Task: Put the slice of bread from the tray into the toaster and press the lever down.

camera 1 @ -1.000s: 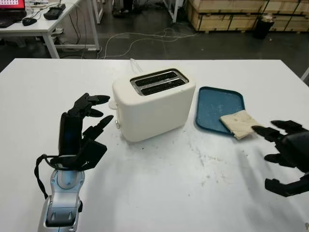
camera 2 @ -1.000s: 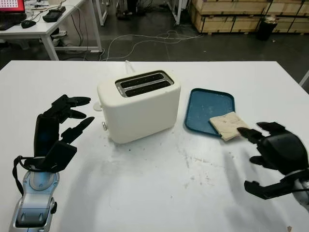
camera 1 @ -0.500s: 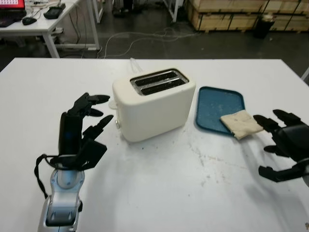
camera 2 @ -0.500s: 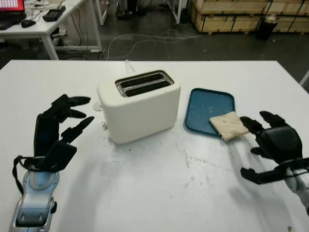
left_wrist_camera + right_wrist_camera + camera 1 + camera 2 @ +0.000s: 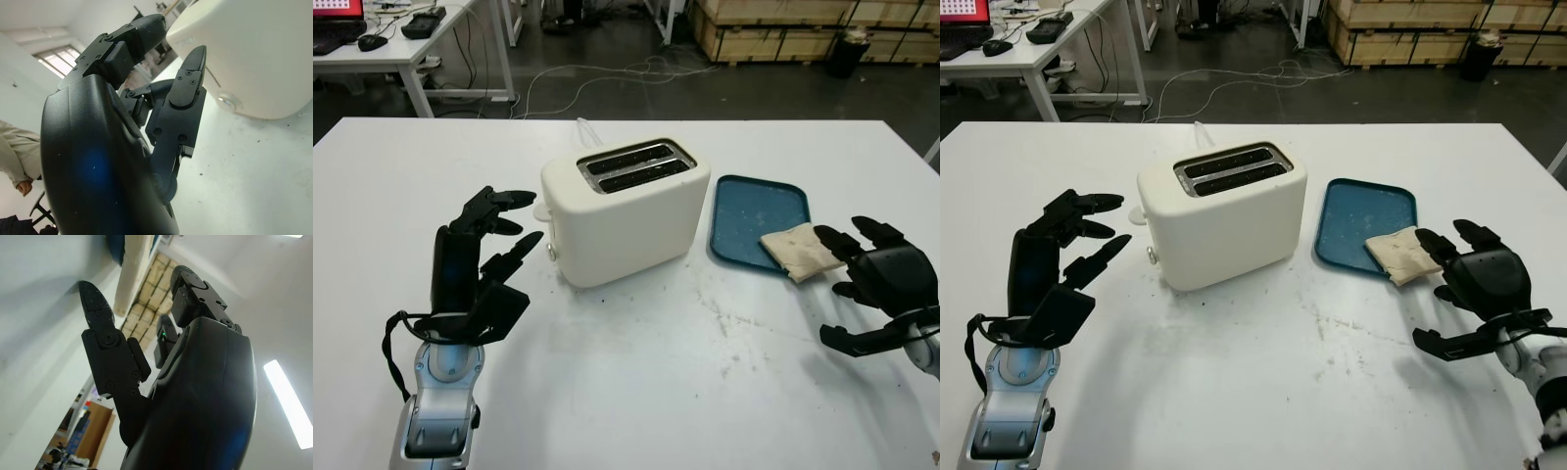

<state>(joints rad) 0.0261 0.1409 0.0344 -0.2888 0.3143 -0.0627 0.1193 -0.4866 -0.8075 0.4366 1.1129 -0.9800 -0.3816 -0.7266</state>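
Fingers of the right hand, apart and empty, reached beside the bread slice on the tray; left hand open near the toaster.

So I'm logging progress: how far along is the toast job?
Nothing is finished. The bread lies on the tray's corner, with the right hand open right beside it. The left hand is open by the toaster. Still left: grasping, loading, pressing the lever.
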